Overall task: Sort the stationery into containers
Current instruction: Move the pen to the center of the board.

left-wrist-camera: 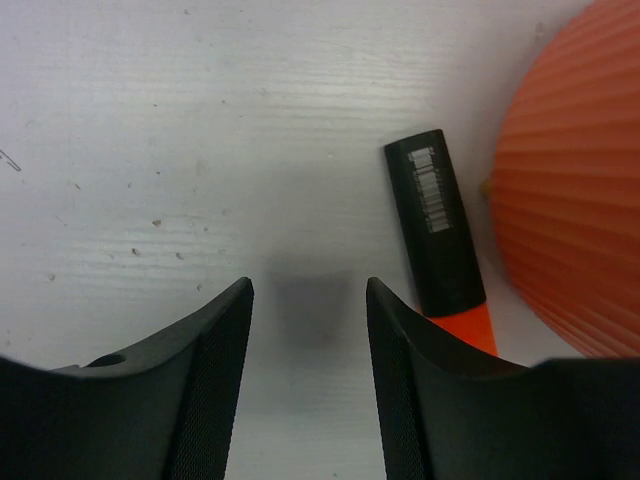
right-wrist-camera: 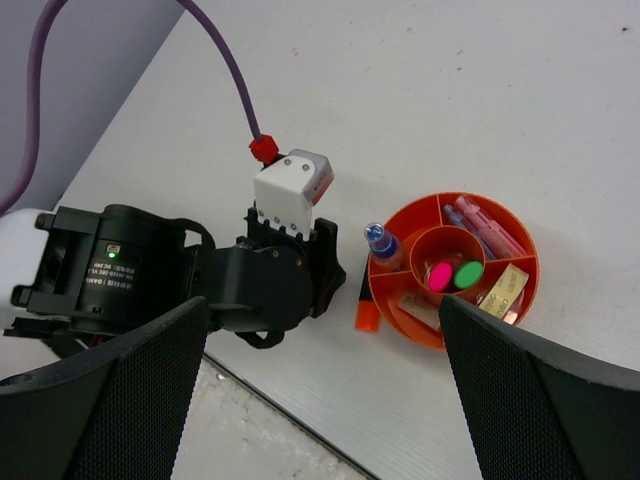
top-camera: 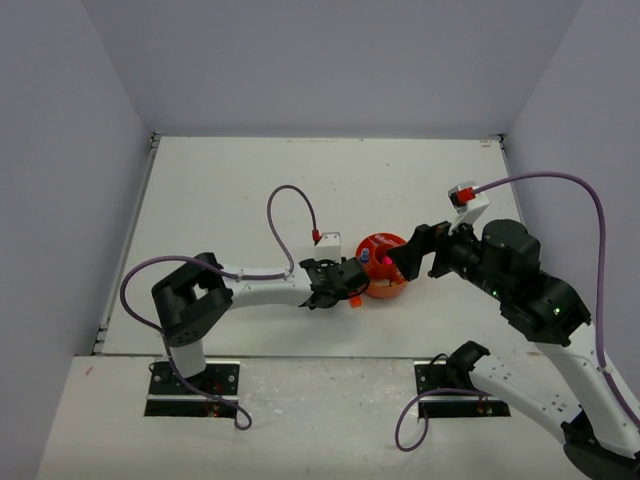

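Observation:
The round orange organiser (top-camera: 387, 289) stands mid-table. In the right wrist view its rim (right-wrist-camera: 402, 312) encloses pink- and green-capped markers (right-wrist-camera: 453, 275) in the central cup, a blue marker (right-wrist-camera: 381, 242), pastel markers (right-wrist-camera: 478, 224) and a cream rectangular block (right-wrist-camera: 503, 289) in outer compartments. A black marker with an orange cap (left-wrist-camera: 435, 222) lies flat on the table against the organiser's left side (left-wrist-camera: 570, 200); it also shows in the right wrist view (right-wrist-camera: 366, 306). My left gripper (left-wrist-camera: 309, 290) is open and empty, low over the table just left of that marker. My right gripper (right-wrist-camera: 325, 305) is open and empty, raised above the organiser.
The left arm's wrist and white camera block (right-wrist-camera: 290, 190) sit close to the organiser's left side. The table's near edge (right-wrist-camera: 300, 425) runs below the left gripper. Grey walls enclose the table on three sides.

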